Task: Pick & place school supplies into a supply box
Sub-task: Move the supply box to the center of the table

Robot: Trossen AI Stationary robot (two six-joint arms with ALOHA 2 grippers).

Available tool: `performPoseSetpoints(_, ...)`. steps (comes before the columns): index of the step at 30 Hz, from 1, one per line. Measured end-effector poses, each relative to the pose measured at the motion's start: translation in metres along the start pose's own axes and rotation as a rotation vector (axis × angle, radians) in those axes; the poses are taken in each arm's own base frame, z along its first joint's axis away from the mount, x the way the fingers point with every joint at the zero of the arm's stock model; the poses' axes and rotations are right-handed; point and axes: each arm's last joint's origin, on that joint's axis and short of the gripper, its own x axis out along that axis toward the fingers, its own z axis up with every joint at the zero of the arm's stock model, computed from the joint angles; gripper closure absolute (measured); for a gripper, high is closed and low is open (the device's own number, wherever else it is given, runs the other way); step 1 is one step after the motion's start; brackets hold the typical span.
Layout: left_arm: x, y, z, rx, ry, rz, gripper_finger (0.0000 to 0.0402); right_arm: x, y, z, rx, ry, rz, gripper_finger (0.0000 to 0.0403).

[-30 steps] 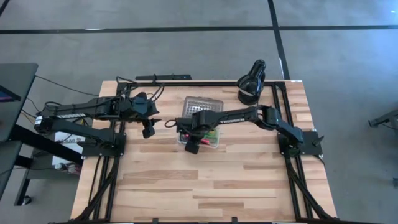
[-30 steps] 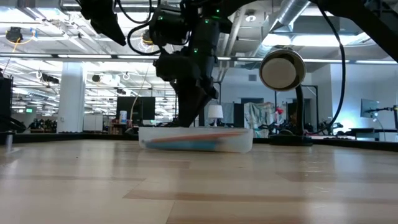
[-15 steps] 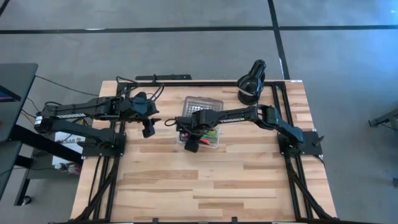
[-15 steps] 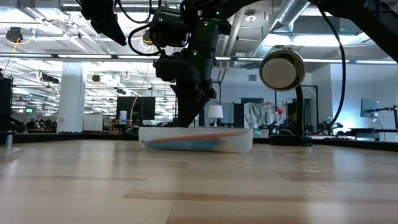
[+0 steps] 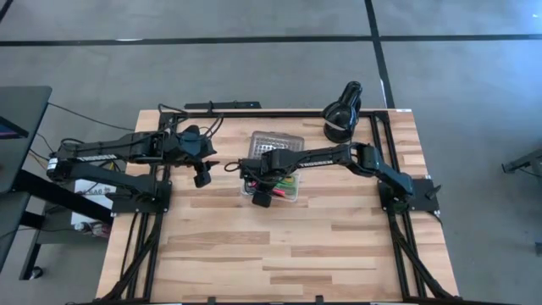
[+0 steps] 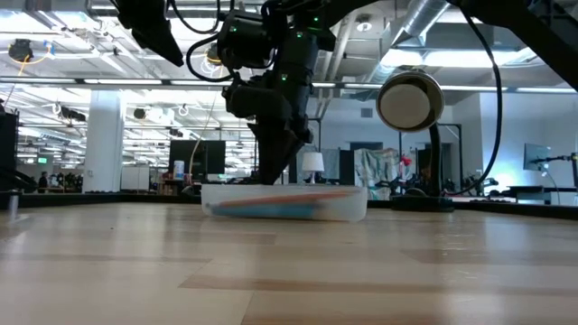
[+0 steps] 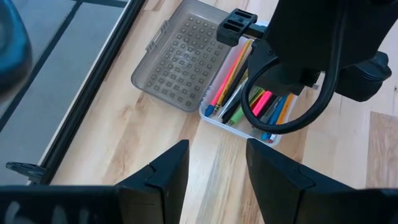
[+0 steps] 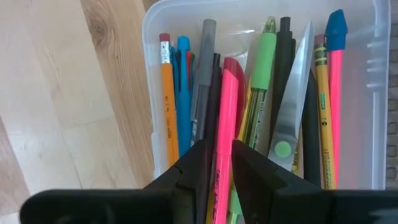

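Right gripper (image 8: 217, 163) held nothing between dark fingers (image 8: 193, 167), above pink highlighter in clear supply box (image 8: 149, 81) on wooden table (image 8: 68, 93). Box held orange pencil (image 8: 166, 93), blue pen (image 8: 183, 93), grey pen (image 8: 202, 81), green pen (image 8: 260, 87), black pen (image 8: 283, 68), scissors blade (image 8: 293, 106), pink pencil with blue eraser (image 8: 336, 93). All lay side by side, lengthwise.

A black round-headed desk lamp (image 5: 342, 113) stands at the far right corner of the light butcher-block wooden table (image 5: 279, 246); in the low view its round head (image 6: 410, 101) faces the camera on a curved black stem. Black metal frame rails (image 5: 135, 246) run along the table's left and right edges. Grey floor with dark seam lines (image 5: 254, 39) surrounds the table. A dark desk corner (image 5: 17, 114) sits at left. Beyond the table, an open room with ceiling ducts (image 6: 424, 18).
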Motion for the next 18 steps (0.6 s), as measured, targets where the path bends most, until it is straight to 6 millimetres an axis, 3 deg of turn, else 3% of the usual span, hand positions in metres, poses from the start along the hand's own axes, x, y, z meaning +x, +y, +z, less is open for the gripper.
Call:
performPoseSetpoints(7,0.0,0.0,0.0,-0.001,0.0,0.0,0.0246,0.001,0.0,0.0,-0.016,-0.005,0.001,0.0335)
performPoseSetpoints(18,-0.001,-0.004,0.0,0.002,-0.003,-0.016,0.0246,0.018,0.006,-0.011,-0.006,0.035,0.004,0.0335)
